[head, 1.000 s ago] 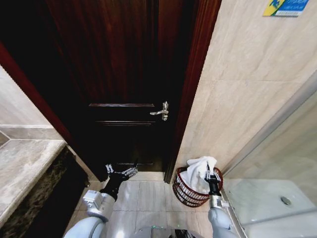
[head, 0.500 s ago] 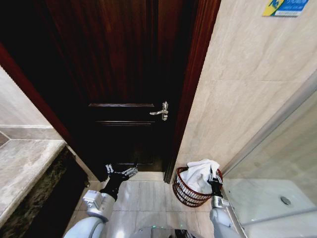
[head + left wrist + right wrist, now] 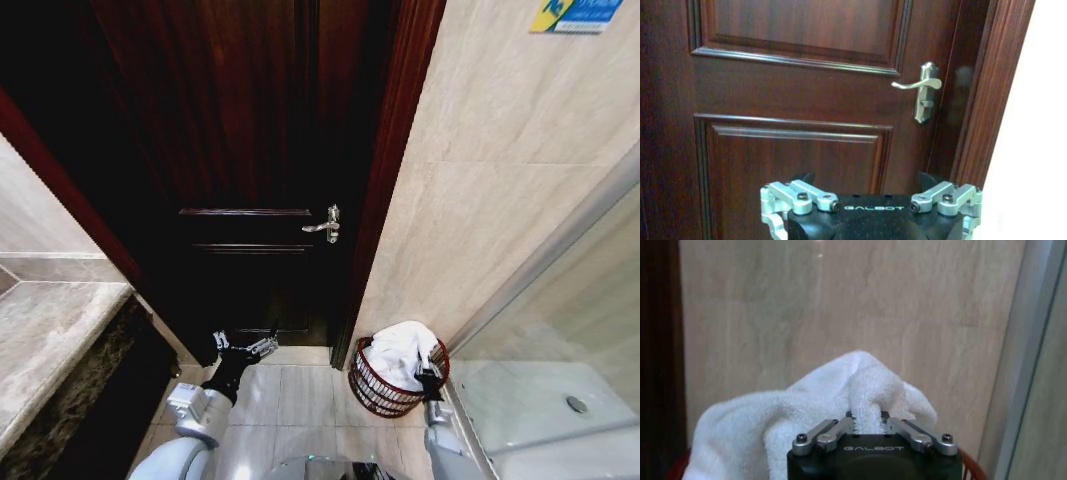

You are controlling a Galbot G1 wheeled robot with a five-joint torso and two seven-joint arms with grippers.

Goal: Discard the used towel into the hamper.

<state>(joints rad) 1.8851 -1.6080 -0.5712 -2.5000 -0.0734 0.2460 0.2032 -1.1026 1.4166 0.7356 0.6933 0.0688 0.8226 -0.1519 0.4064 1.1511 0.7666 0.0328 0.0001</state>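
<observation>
A white towel (image 3: 398, 350) is heaped in the reddish-brown wire hamper (image 3: 372, 392), which stands on the tiled floor against the beige wall, right of the door. My right gripper (image 3: 431, 374) hangs over the hamper's right rim, low against the towel. In the right wrist view that gripper (image 3: 867, 423) is shut on a raised fold of the towel (image 3: 807, 410), and the hamper's rim (image 3: 971, 464) shows just below. My left gripper (image 3: 244, 347) stays open and empty at the foot of the door, and in its own wrist view it (image 3: 867, 181) faces the door panel.
A dark wooden door (image 3: 250, 180) with a silver lever handle (image 3: 326, 226) fills the middle. A stone counter (image 3: 50, 340) runs along the left. A glass shower screen and white tray (image 3: 560, 400) lie at the right. Pale floor tiles (image 3: 290, 395) stretch between the arms.
My right gripper has sunk lower with the towel, and the towel's bulk now sits deeper in the hamper. The left arm has not moved.
</observation>
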